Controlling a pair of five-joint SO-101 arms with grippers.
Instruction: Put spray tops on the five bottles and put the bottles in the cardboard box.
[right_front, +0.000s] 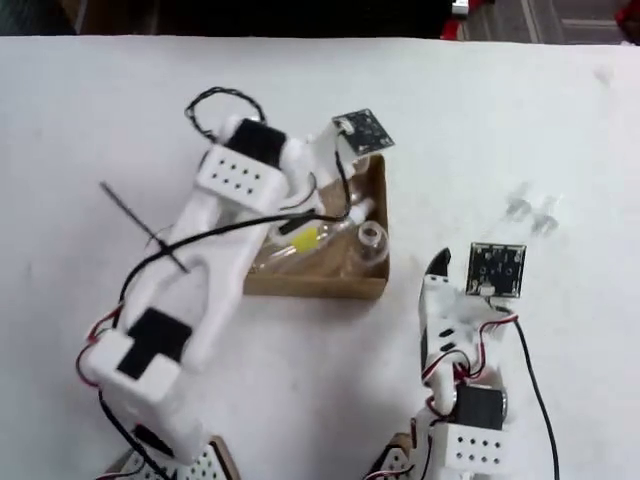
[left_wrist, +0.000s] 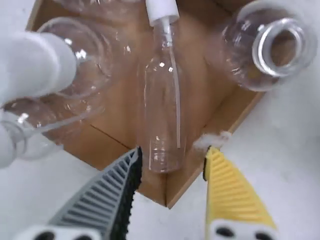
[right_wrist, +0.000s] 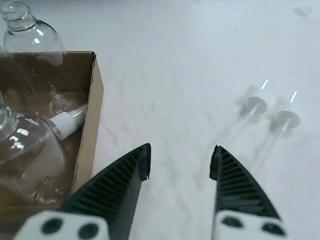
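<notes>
In the high view, the left claw (right_front: 312, 232) is hanging over the brown cardboard box (right_front: 315, 286), while the right claw (right_front: 437, 268) is hovering over the white counter (right_front: 120, 100) beside it, near two loose white spray tops (right_front: 530, 210). In the left wrist view, the left claw (left_wrist: 172, 152) is gaping wide and empty above a clear plastic bottle with a white spray top (left_wrist: 162, 100) lying in the box, beside an open-necked clear bottle (left_wrist: 270, 45). In the right wrist view, the right claw (right_wrist: 180, 160) is standing wide open, holding nothing, between the box and the spray tops.
</notes>
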